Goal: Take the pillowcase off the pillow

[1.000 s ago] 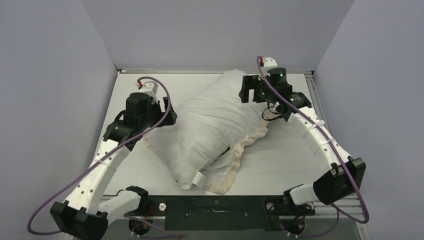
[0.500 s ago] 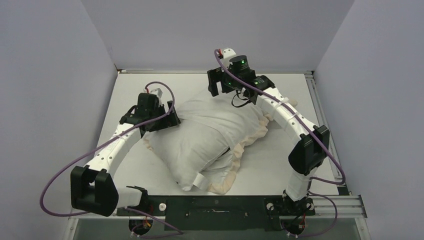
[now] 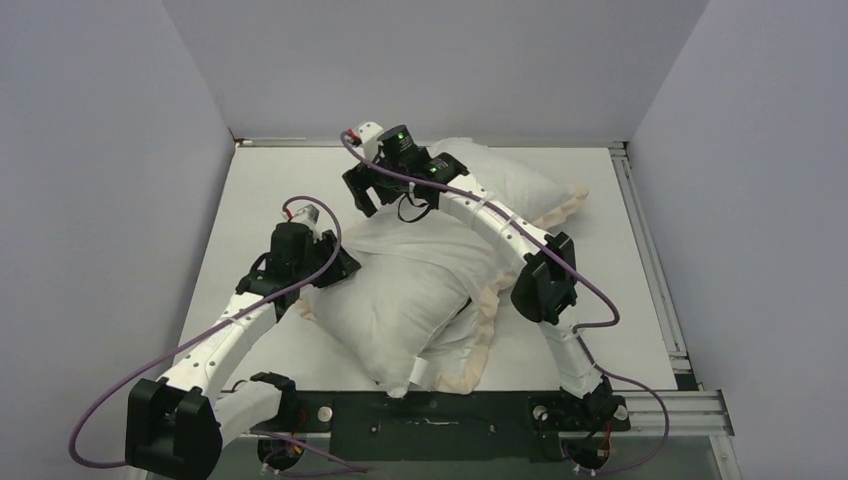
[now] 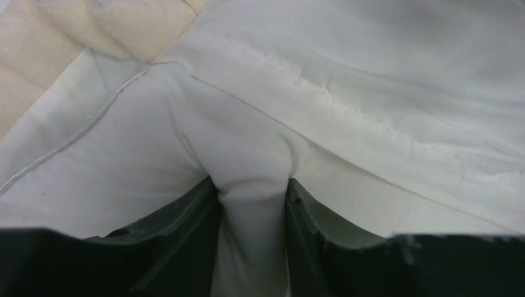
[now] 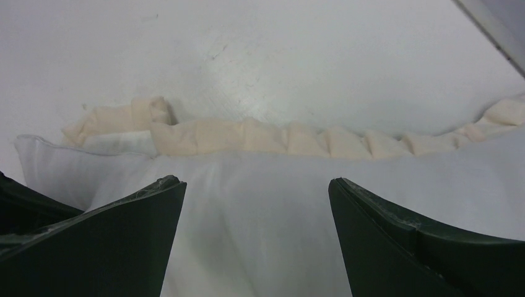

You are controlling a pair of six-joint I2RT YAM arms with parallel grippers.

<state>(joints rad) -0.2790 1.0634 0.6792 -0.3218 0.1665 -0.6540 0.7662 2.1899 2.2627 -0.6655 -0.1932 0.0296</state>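
Observation:
The pillow [image 3: 390, 310] lies diagonally, its plump near end with a small tag [image 3: 415, 372] sticking out of the pillowcase [image 3: 500, 180]. A cream frill [image 3: 480, 330] runs along the right side. My left gripper [image 3: 335, 265] sits at the pillow's left edge. In its wrist view the left gripper [image 4: 251, 185] is shut on a pinched fold of smooth white pillow fabric, just below the pillowcase hem [image 4: 371, 74]. My right gripper [image 3: 362, 195] hovers open over the far left corner. Between the right gripper's [image 5: 257, 182] fingers shows white pillowcase cloth edged by the frill [image 5: 247, 136].
Grey walls close the table [image 3: 600, 300] at the back and both sides. A metal rail [image 3: 650, 250] runs along the right edge. Bare tabletop [image 5: 278, 55] lies beyond the frill in the right wrist view. The right arm stretches across the pillow.
The left gripper has closed on a fold of white fabric and drawn nearer. The right arm swung left across the far end. The bundle shifted, showing frill at the far right.

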